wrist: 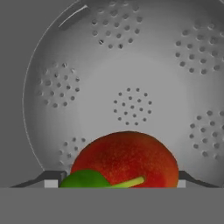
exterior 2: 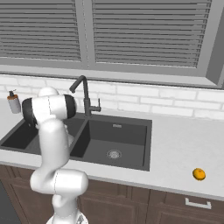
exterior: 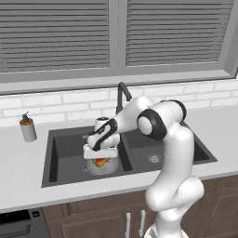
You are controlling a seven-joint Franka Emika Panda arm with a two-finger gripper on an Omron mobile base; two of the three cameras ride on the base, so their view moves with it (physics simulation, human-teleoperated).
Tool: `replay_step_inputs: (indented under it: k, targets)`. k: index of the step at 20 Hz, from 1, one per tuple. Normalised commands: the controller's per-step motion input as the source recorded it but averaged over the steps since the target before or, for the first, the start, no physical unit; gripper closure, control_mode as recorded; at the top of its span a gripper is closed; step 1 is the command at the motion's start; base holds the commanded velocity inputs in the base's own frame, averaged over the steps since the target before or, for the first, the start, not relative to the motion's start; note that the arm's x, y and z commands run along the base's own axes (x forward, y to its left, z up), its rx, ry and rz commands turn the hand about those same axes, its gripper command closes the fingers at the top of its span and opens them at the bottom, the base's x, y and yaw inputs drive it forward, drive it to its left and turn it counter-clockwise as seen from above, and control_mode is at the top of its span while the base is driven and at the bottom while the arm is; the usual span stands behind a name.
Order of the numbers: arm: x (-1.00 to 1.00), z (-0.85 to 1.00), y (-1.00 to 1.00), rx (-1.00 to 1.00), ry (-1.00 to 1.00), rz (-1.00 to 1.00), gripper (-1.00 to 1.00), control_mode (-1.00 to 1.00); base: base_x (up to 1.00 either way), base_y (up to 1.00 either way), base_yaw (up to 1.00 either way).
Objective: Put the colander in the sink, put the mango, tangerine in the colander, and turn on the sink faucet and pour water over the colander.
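The silvery perforated colander [exterior: 109,168] stands in the left basin of the dark sink [exterior: 153,142]. My gripper [exterior: 99,158] hangs just over it, pointing down. In the hand view the gripper [wrist: 116,183] has its fingers open above the red-green mango [wrist: 127,157], low inside the colander [wrist: 131,65] bowl. The mango [exterior: 99,162] shows under the hand. The small orange tangerine [exterior 2: 199,174] lies on the counter far right of the sink [exterior 2: 118,135]. The black faucet [exterior: 122,95] [exterior 2: 84,94] stands behind the basin divider; no water runs.
A grey soap dispenser [exterior: 28,128] [exterior 2: 14,103] stands on the counter left of the sink. A white brick backsplash and a window with blinds run behind. My arm reaches over the divider between the basins.
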Motion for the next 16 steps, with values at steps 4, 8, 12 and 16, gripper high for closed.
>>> replay_step_inputs:
  k: [4, 8, 12, 16]
  targets:
    - [0.17, -0.41, 0.06, 0.0, 0.0, 0.0, 1.0, -1.0, 0.0, 0.0, 0.0]
    - [0.18, -0.44, 0.0, 0.0, 0.0, 0.0, 1.0, -1.0, 0.0, 0.0, 0.0]
    - [0.14, -0.34, 0.04, 0.0, 0.0, 0.0, 1.0, -1.0, 0.0, 0.0, 0.0]
    - [0.13, -0.14, 0.11, 0.0, 0.0, 0.0, -1.0, -1.0, 0.0, 0.0, 0.0]
